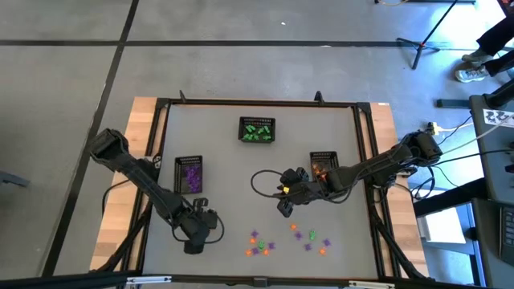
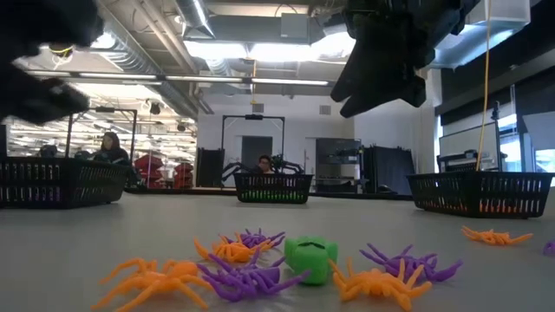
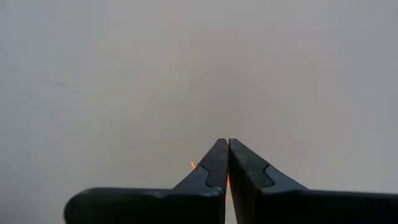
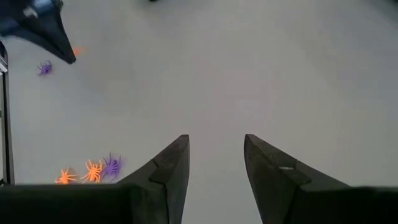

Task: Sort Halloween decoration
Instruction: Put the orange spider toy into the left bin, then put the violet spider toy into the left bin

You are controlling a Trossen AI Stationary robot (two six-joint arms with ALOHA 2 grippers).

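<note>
Several small plastic Halloween decorations lie loose near the table's front edge [image 1: 259, 243], [image 1: 309, 237]: orange [image 2: 156, 279] and purple [image 2: 247, 279] spiders and two green pieces [image 2: 310, 258]. My left gripper [image 1: 201, 237] is at the front left, shut, with a bit of orange trinket [image 3: 193, 165] showing between its fingers. The same gripper shows in the right wrist view [image 4: 69, 57]. My right gripper [image 1: 281, 207] hangs open over the table's middle, above bare table [image 4: 214, 155], with nothing between its fingers. My left gripper pinches an orange trinket between its two fingers near their free ends; only small orange bits [image 3: 193, 165], [image 4: 78, 51] stick out beside the shut fingers. The fingers slant down steeply. The fingers hide which part of the trinket is held.
Three black mesh baskets stand on the table: one with purple pieces at the left [image 1: 189, 174], one with green pieces at the far middle [image 1: 257, 130], one with orange pieces at the right [image 1: 324, 164]. A black cable loops beside the right gripper [image 1: 261, 183]. People sit in the room beyond.
</note>
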